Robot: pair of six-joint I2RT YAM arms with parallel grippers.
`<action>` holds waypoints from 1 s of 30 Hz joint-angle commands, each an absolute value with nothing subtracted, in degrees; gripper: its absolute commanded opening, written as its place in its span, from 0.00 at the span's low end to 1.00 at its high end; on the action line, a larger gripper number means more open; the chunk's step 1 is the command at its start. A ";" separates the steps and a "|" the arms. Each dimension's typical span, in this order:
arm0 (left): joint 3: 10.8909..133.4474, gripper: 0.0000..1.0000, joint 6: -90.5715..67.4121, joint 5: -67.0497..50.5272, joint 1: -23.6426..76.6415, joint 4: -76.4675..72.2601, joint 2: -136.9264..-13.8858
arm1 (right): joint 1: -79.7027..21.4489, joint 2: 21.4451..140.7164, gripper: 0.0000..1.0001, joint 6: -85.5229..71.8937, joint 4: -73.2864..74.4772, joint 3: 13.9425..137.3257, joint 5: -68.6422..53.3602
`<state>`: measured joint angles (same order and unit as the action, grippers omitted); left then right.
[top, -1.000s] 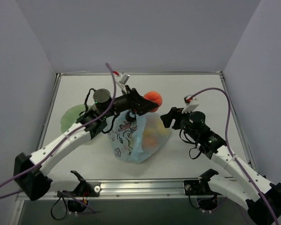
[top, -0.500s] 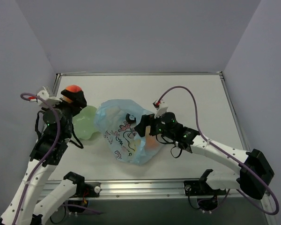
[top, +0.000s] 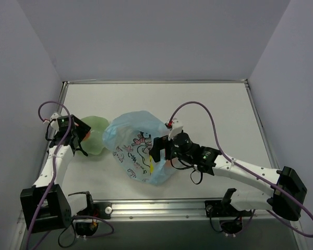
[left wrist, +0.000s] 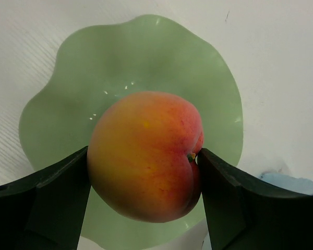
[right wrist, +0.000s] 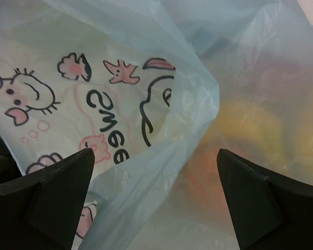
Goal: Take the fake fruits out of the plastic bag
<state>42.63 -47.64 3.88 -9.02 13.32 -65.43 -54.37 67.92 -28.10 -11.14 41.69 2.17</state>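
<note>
Pale grey walls (top: 146,36) close in a white table (top: 208,99), seen from above, with two arms reaching in from the near edge.

On the left, the left gripper (left wrist: 143,172) hangs over a wavy green plate (left wrist: 146,57). Its jaws are closed on a peach (left wrist: 146,151), one finger on each side at the widest part. Whether the peach touches the plate cannot be told.

At the centre lies the bag (top: 133,140), just right of the plate: thin, pale blue, crumpled into a loose mound, with a dark-lined cartoon print and pink marks. The right gripper (right wrist: 155,156) is at its right side, jaws spread wide and holding nothing. A fold of film runs between them.

Through the film show the rest of the fruits, blurred: a yellow one (right wrist: 250,122) and an orange patch (right wrist: 203,182) nearer the jaws. They lie in the bag's near right part. How many there are cannot be told, nor where the bag's mouth is.

The fruits look hard, smooth and glossy, and are likely hollow and light. A round one could squirt out of a shallow pinch, so hold should be taken across the widest part. The bag looks soft, slippery and almost weightless. It will probably bunch, slide or lift with whatever is pulled. A pinch through the film would catch bag and fruit together, so the fruit is best reached through the opening.
</note>
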 commanded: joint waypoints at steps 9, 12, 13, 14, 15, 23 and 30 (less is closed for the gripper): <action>42.89 0.94 -49.66 -1.48 -8.53 7.90 -61.88 | -59.15 66.62 0.82 -32.69 -3.08 40.08 12.21; 42.54 0.94 -50.54 -4.04 -8.61 8.70 -57.23 | -59.06 66.36 0.54 -33.66 -3.16 38.85 15.55; 42.63 0.94 -50.71 -6.31 -8.53 9.14 -54.17 | -58.71 66.36 0.43 -33.66 -3.16 38.67 16.69; 42.71 0.94 -51.06 -8.07 -8.53 9.40 -52.40 | -58.19 66.36 0.31 -33.75 -3.16 38.50 18.09; 43.06 0.97 -51.15 -10.00 -8.35 10.36 -50.64 | -57.49 66.27 0.13 -33.75 -3.16 38.32 18.11; 47.45 0.16 -47.91 -16.55 9.65 26.78 -28.59 | -46.86 62.84 0.00 -31.47 -1.24 37.53 21.26; 63.26 0.09 -37.61 -28.57 12.39 41.51 -28.11 | -44.65 64.07 0.00 -30.76 -0.79 37.44 25.92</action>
